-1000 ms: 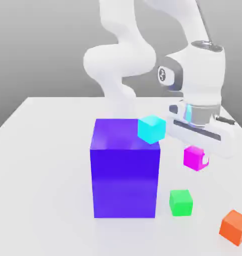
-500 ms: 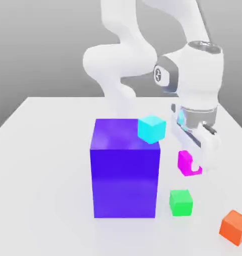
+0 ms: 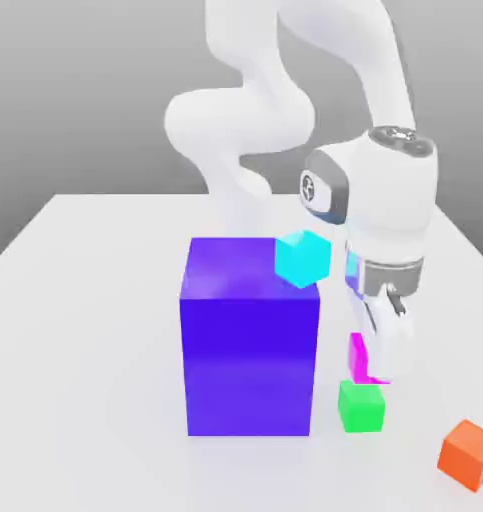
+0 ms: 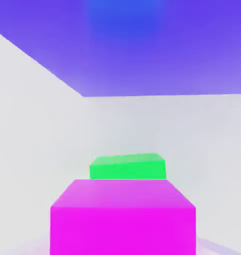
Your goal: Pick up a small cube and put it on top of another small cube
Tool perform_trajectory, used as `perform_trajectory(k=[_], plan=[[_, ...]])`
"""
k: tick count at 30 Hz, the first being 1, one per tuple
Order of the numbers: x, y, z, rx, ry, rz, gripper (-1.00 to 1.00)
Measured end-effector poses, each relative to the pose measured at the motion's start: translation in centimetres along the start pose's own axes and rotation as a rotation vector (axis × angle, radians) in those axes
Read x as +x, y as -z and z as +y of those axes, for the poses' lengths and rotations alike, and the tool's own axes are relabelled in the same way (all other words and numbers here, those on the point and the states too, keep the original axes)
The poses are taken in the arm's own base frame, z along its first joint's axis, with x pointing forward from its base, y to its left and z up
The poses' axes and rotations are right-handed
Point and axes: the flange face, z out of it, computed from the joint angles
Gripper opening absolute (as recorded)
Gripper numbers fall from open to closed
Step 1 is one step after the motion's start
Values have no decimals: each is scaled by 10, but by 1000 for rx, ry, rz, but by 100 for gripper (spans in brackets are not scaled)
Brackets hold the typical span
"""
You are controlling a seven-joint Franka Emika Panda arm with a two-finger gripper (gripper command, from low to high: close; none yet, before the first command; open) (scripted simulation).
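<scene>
My gripper is shut on the small magenta cube, which peeks out beside the white fingers. The cube hangs just above the small green cube resting on the white table; I cannot tell whether the two touch. The hand view has the magenta cube close up, the green cube just beyond it and the blue-purple block further off.
A big blue-purple block stands just to the exterior view's left of the green cube. A cyan cube sits by that block's upper right corner. An orange cube lies near the table's front right edge.
The gripper has turned about its axis and come down toward the exterior view's left with the magenta cube, from beside the cyan cube to right over the green cube.
</scene>
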Motion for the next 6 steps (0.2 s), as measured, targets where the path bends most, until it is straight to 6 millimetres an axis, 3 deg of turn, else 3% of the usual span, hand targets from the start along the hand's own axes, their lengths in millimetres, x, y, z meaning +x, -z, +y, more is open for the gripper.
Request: perform_trajectory(k=[3, 4, 6], plan=[[2, -15, 1, -5, -1, 4, -100], [2, -20, 1, -7, -1, 6, 100], [2, -20, 2, -7, -1, 6, 100]])
